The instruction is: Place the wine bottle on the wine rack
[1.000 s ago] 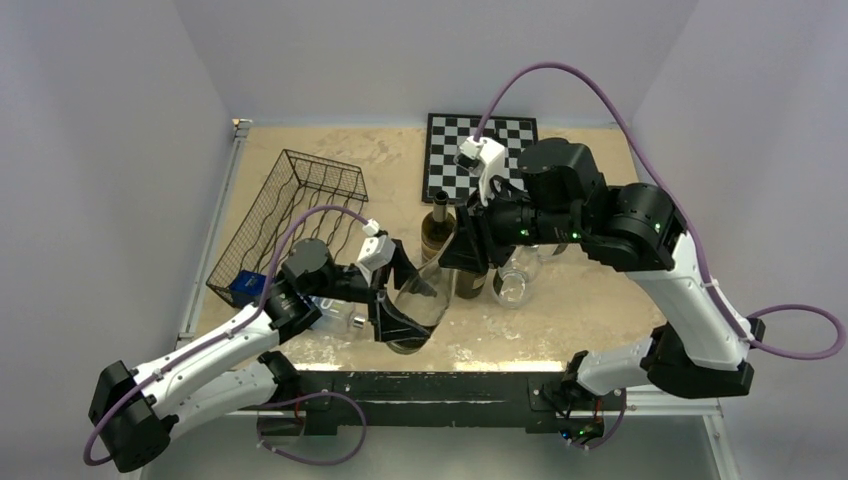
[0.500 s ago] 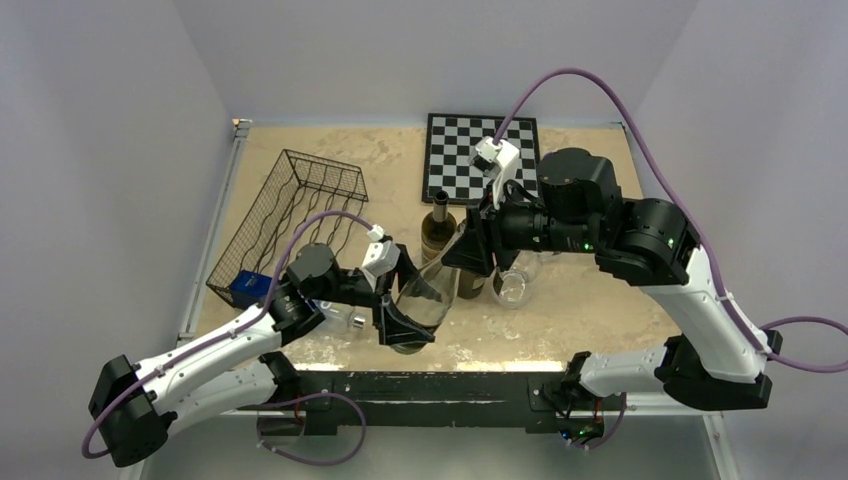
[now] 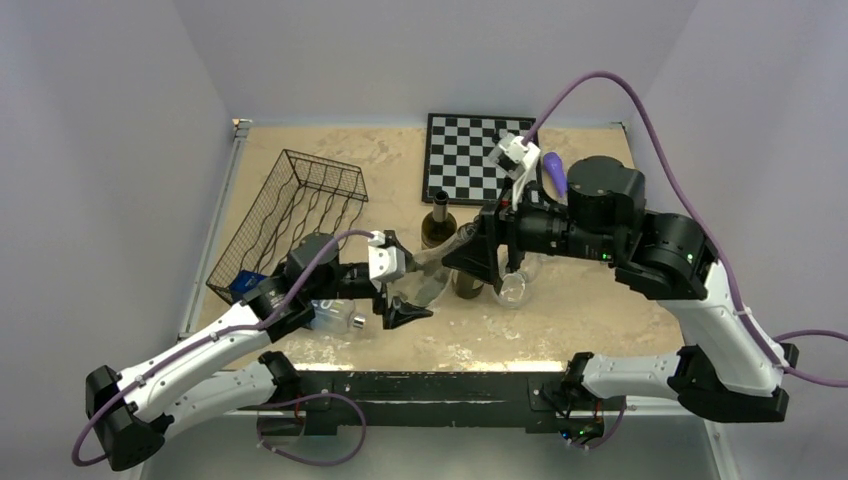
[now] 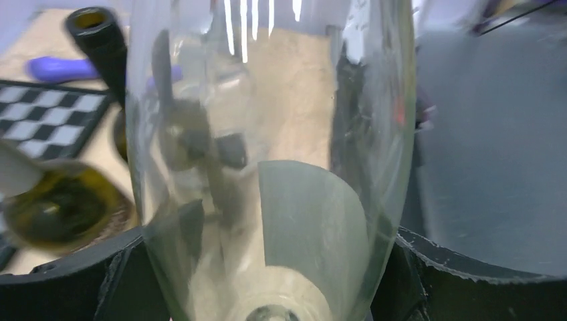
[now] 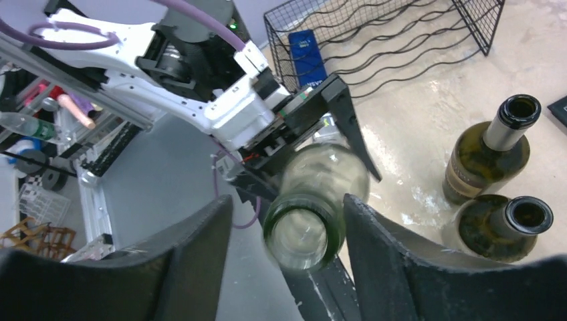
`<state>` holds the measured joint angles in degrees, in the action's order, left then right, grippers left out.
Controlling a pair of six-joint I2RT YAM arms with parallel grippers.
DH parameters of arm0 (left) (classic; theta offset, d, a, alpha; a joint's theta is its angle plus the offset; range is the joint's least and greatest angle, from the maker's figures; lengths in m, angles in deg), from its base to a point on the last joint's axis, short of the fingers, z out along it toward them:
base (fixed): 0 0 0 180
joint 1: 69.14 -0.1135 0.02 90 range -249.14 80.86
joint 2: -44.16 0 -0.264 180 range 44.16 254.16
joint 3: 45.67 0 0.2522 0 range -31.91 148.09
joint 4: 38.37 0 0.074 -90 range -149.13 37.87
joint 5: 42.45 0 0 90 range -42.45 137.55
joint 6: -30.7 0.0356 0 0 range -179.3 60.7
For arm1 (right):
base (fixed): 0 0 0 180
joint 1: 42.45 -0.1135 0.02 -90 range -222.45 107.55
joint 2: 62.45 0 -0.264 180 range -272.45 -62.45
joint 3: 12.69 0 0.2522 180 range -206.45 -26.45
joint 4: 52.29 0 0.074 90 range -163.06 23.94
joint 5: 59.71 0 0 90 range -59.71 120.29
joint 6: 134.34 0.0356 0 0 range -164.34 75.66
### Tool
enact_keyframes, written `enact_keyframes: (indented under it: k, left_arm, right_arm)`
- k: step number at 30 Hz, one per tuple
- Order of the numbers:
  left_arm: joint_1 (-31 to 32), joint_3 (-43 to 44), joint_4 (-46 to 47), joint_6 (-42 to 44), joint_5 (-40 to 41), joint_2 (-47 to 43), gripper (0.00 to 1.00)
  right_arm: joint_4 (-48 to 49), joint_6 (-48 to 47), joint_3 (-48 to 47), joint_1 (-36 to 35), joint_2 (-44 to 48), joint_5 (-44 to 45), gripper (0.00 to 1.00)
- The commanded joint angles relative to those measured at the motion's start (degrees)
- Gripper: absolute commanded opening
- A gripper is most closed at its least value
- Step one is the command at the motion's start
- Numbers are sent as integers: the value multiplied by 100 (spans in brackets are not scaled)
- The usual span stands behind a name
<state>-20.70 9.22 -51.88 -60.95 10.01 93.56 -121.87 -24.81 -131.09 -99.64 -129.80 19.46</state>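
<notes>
Tabletop (image 3: 560,325) is crowded: left gripper (image 3: 408,295) clamps bottle (image 3: 432,278), right gripper (image 5: 289,231) slack round its neck; I'd swing it gently to rack (image 3: 290,215)

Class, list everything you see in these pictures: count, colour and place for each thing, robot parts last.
clear wine bottle: one, colourless, tilted between both hands
green wine bottles: two, dark green, upright, mid-table
wine rack: one, black wire, back left
blue box: one, blue, in the rack's near end
chessboard: one, black-and-white, back centre
purple object: one, purple, beside the chessboard
glass: one, clear, under right arm
small bottle: one, clear, lying under left arm
table: one, sandy
left hand: black, clamped on the clear bottle's body
right hand: black, open around its neck
</notes>
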Motion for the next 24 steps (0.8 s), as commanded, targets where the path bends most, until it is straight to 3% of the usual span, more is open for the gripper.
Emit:
enact_keyframes:
  k: [1,5,11,16,24]
  left_arm:
    - [-62,454,-469,1905,1591,-315,0]
    - [-72,258,-333,2789,2507,-787,0]
    - [-72,552,-972,4121,3135,-901,0]
    - [-64,727,-1077,5113,3570,-1031,0]
    - [-63,824,-897,6563,3899,-1129,0]
  right_arm:
    - [631,247,-81,-31,358,-345,66]
    - [90,-101,-505,-29,177,-259,75]
    - [-359,-295,-967,-29,72,-26,88]
    - [-1192,-464,-1703,-29,-513,102,91]
    - [-1786,-785,-1793,-29,-1247,203,91]
